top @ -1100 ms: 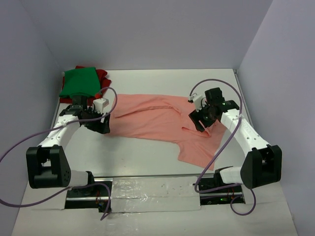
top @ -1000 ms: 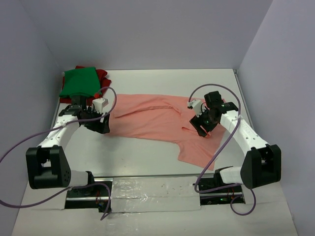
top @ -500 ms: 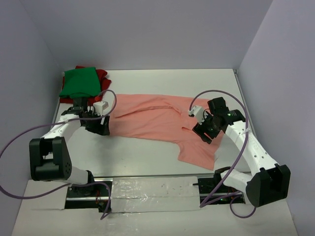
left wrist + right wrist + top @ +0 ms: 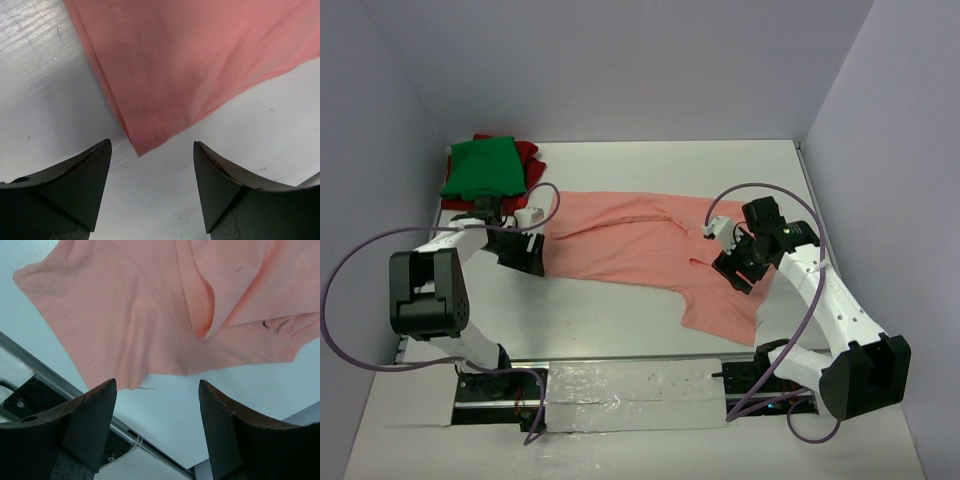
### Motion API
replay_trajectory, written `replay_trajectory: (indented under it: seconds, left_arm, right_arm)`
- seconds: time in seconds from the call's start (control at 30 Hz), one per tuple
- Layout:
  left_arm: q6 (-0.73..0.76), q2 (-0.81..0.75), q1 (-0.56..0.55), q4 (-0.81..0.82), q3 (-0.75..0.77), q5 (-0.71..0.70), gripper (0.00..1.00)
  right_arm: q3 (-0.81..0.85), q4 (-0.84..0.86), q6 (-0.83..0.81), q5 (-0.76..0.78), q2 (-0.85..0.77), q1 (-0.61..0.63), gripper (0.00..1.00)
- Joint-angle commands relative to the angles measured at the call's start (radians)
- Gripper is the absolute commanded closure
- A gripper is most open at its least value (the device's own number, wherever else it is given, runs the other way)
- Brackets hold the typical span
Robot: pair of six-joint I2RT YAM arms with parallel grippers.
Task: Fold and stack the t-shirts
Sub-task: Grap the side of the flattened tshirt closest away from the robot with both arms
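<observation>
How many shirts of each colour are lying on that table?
pink shirt: 1
green shirt: 1
dark red shirt: 1
Total: 3 shirts

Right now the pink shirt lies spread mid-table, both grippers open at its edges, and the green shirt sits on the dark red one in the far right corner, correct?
No. The top external view shows the green shirt on the dark red shirt in the far left corner, not right. The pink shirt, open left gripper and open right gripper are as said.
</observation>
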Motion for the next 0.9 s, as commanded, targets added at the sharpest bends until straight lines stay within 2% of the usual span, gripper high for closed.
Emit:
replay_trajectory:
  seconds: [0.0, 0.2, 0.4, 0.43, 0.5, 0.53, 0.57, 0.63, 0.87]
  left_arm:
    - [0.018, 0.019, 0.004, 0.01, 0.045, 0.064, 0.25]
    - [0.023, 0.072, 0.004, 0.014, 0.052, 0.074, 0.3]
    - [0.029, 0.086, 0.004, 0.016, 0.042, 0.081, 0.59]
    - [0.028, 0.086, 0.004, 0.016, 0.04, 0.083, 0.7]
    - [0.026, 0.085, 0.004, 0.022, 0.037, 0.081, 0.8]
    - [0.026, 0.083, 0.004, 0.024, 0.034, 0.081, 0.88]
    - [0.026, 0.085, 0.004, 0.025, 0.032, 0.083, 0.9]
    - [0.024, 0.083, 0.004, 0.028, 0.028, 0.083, 0.94]
    - [0.02, 0.071, 0.004, 0.028, 0.026, 0.078, 0.95]
  right_arm:
    - [0.045, -0.035, -0.02, -0.01, -0.028, 0.008, 0.26]
    - [0.063, -0.046, -0.015, 0.003, -0.036, 0.008, 0.26]
    - [0.074, -0.076, -0.038, 0.015, -0.025, 0.008, 0.27]
    - [0.072, -0.085, -0.046, 0.021, -0.012, 0.008, 0.27]
    - [0.059, -0.13, -0.081, 0.049, 0.005, 0.011, 0.27]
    - [0.051, -0.145, -0.089, 0.058, 0.019, 0.011, 0.27]
    - [0.031, -0.15, -0.097, 0.067, 0.022, 0.012, 0.27]
    - [0.01, -0.153, -0.126, 0.073, 0.025, 0.02, 0.27]
    - [-0.142, -0.113, -0.138, 0.174, 0.051, 0.08, 0.25]
